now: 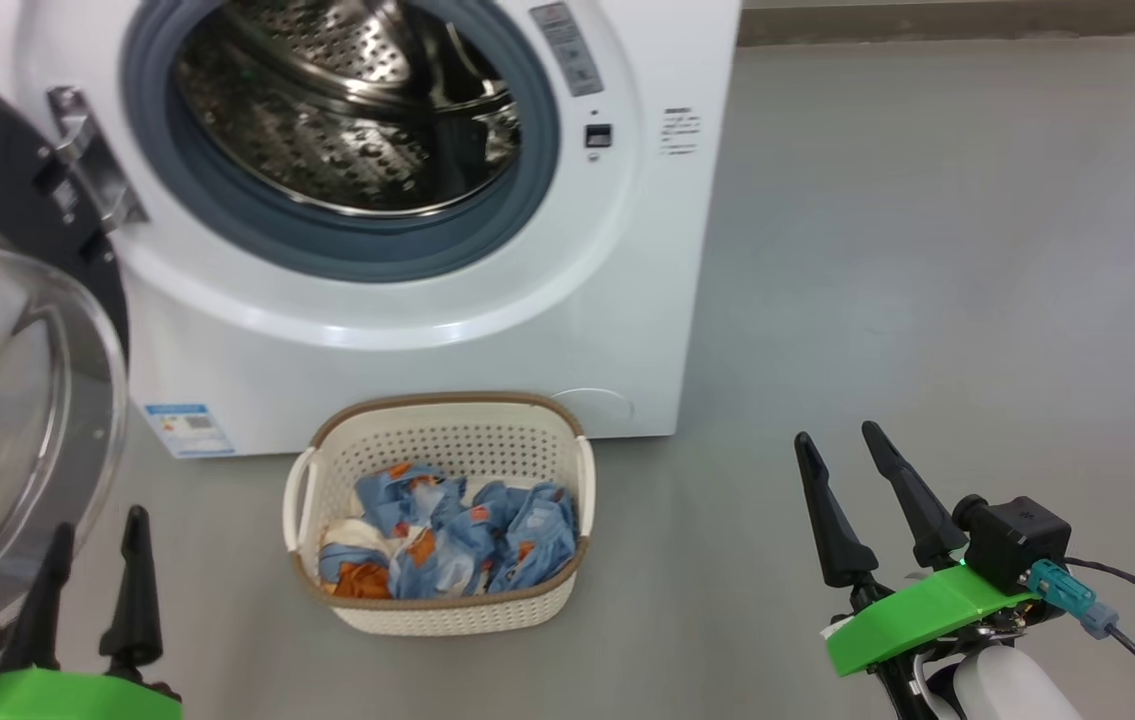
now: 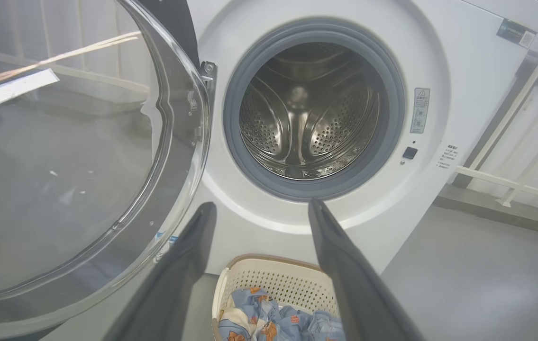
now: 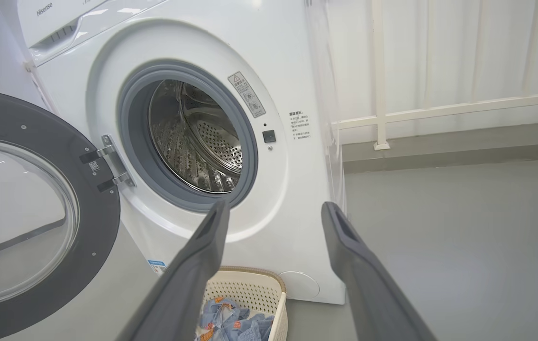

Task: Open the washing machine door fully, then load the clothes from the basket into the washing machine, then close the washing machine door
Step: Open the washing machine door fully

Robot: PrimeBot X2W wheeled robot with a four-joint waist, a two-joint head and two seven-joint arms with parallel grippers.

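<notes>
The basket [image 1: 447,440] sat on the floor just before the washing machine [image 1: 407,330], long side running across you, with the clothes [image 1: 452,540] heaped inside. It lay ahead, between your left gripper [image 1: 99,522] and right gripper [image 1: 838,434], both spread wide and empty. The left looked nearer, though the open washing machine door [image 1: 17,400] bulged just beside it.

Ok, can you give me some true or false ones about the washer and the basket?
1. The washing machine door stands open. True.
2. The clothes lie in the basket. True.
3. The washing machine's drum is empty. True.
4. The basket sits on top of the washing machine. False: it stands on the floor in front.
5. A gripper holds a garment. False: the left gripper and right gripper are both open and empty.
</notes>
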